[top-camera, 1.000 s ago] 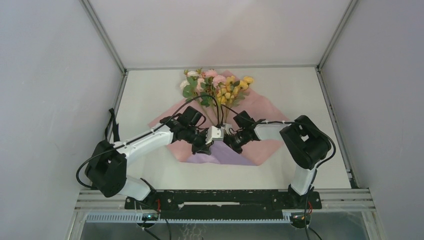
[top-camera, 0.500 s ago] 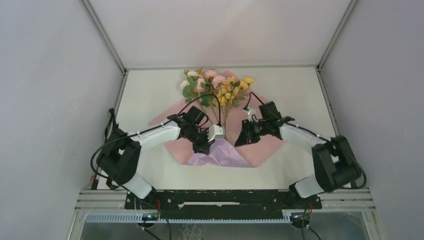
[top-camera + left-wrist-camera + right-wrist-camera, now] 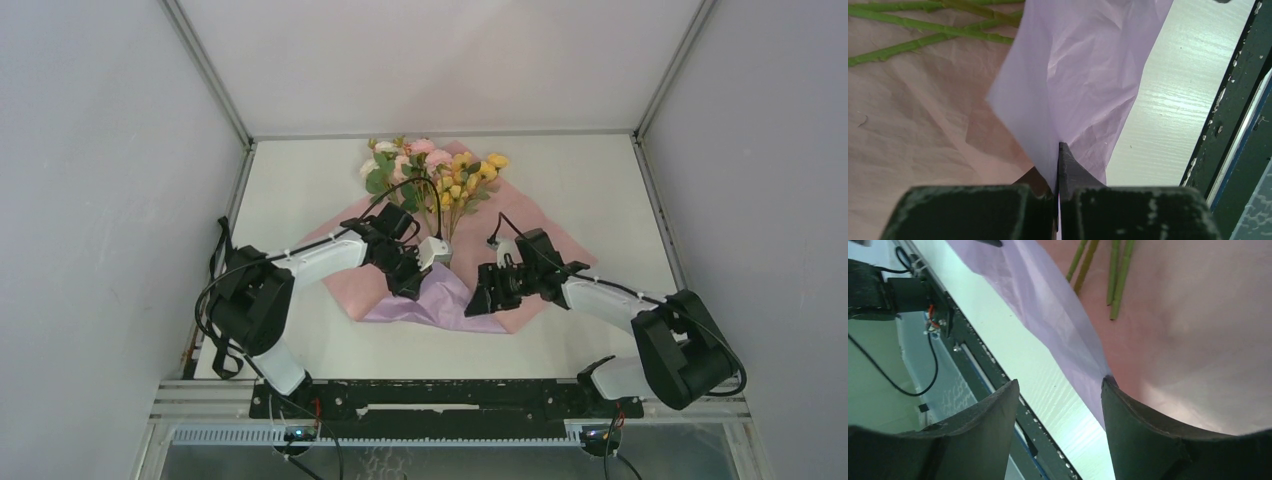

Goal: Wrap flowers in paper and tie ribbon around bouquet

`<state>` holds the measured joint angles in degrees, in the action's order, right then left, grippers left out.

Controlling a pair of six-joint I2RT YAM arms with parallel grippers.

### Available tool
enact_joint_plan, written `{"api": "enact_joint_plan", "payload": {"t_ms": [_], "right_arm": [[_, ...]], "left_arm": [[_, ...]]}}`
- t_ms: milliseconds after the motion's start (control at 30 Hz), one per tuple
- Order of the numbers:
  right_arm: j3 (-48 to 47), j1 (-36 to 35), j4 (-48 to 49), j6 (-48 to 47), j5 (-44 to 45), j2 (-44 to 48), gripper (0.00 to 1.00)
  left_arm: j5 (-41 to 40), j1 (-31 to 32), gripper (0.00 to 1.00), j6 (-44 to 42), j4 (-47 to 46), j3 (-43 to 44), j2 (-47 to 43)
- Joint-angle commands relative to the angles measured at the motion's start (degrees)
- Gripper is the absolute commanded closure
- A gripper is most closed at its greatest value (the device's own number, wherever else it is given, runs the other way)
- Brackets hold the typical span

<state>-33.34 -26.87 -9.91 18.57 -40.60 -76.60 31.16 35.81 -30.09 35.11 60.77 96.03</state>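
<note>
Clamped tight, the left gripper (image 3: 1060, 155) has a lifted fold of the paper (image 3: 350, 290) pinched between its jaws, so that the lilac flap (image 3: 445, 295) stands up just below the middle of the top view. The right gripper (image 3: 1058, 385) hangs with its jaws wide apart and nothing in them, at the lower right edge of the sheet. In its own camera the flap's edge comes down to touch the inside of one finger, with bare table (image 3: 300, 180) showing in the gap.

From where I stand, that is what the next move turns on. The loose right-hand side of the sheet lies right under the open gripper and well away from the left one, so the right arm looks best placed to take it and fold it over toward the middle.

The flowers (image 3: 432, 165) lie on the pink face, their long axis running from the top of the frame down to its middle. The blooms point at the far wall, and the stalks (image 3: 1114, 285) point back toward the arms, ending between the two grippers. I can see a black ribbon at the left edge of the table.
</note>
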Motion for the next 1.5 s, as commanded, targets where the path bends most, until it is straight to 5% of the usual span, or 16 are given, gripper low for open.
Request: {"api": "enact_joint_plan", "payload": {"t_ms": [0,400,700,767,1000,1267,1467], "right_arm": [[-0.1,-1.3,3.8,0.3,5.3,-2.2,0.3],[-0.1,2.6,-3.2,-4.2,9.1,4.1,0.31],[-0.1,-0.3,3.0,-2.7,5.1,-3.6,0.33],[-0.1,-0.5,3.6,-2.6,3.7,-5.1,0.4],[-0.1,-0.1,5.4,-1.3,-2.1,-5.9,1.0],[-0.2,-0.1,4.5,-0.1,-1.2,-7.4,1.0],[-0.2,0.6,4.7,1.5,0.0,-8.7,1.0]], "left_arm": [[-0.1,-0.2,0.99,1.1,0.7,3.0,0.2],[-0.2,-0.2,0.97,0.3,2.1,3.1,0.6],[0.5,-0.1,0.95,0.5,2.4,3.1,0.9],[0.4,-0.2,0.93,0.3,2.7,3.2,1.1],[-4.1,-0.1,0.86,-0.6,3.0,2.6,0.5],[-20.7,-0.2,0.44,-4.2,8.2,2.2,-8.5],[-17.7,2.2,0.47,-3.9,18.2,6.1,-17.2]]}}
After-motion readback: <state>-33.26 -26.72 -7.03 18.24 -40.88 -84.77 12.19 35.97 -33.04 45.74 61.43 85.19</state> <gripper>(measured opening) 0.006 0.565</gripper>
